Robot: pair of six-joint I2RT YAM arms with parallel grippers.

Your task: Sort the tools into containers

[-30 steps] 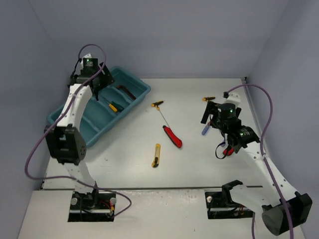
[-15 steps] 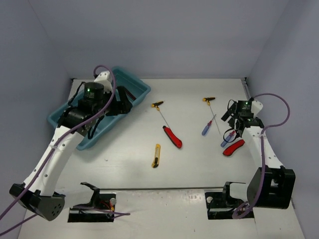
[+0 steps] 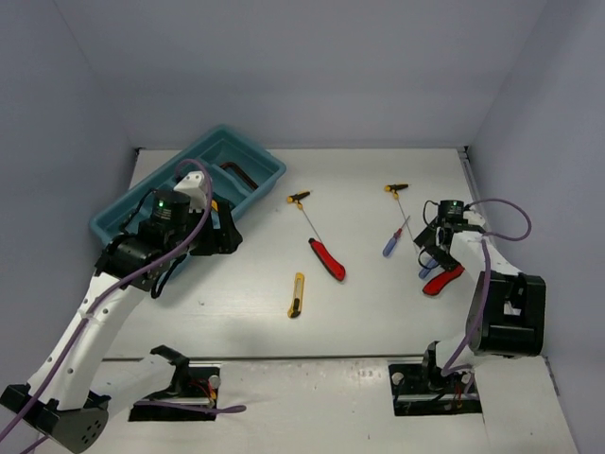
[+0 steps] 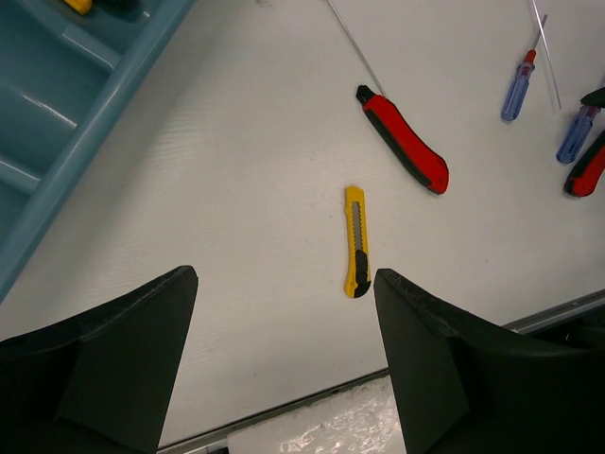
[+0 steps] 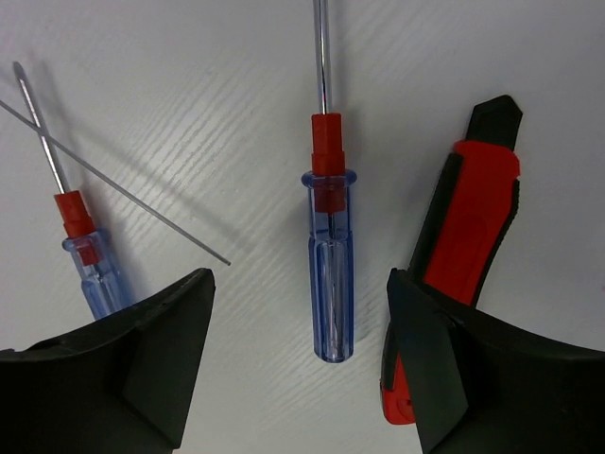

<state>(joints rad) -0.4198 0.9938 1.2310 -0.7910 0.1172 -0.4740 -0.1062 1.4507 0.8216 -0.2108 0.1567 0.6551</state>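
**Mia:** What does the top camera see that the wrist cameras miss?

**Ben:** The whole teal tray [image 3: 269, 180] at the far left. It is smooth plastic with a round rim. A dark bent hex key [image 3: 236, 172] lies in one of its boxes. Two T-handle drivers [image 3: 299, 199] [image 3: 396, 188] lie far out on the white table [image 3: 369, 312].

**Mia:** And the left wrist camera?

**Ben:** The left pincer [image 4: 284, 279] is wide apart and holds nothing. Under it lies a flat yellow utility knife [image 4: 355, 242]. A fat middle red knife [image 4: 405, 140] with a black edge lies farther off. Only a corner of the tray shows.

**Mia:** And the right one?

**Ben:** It is very close up. You can see thin lines in the table top. The right pincer [image 5: 301, 279] is apart, with a clear blue screwdriver [image 5: 328, 284] lying between its fingers. Its shaft is shiny. A right red knife [image 5: 468, 227] lies just beside it. On the other side lies another blue screwdriver [image 5: 95, 270], with a thin metal rod [image 5: 123, 194] crossing its shaft.
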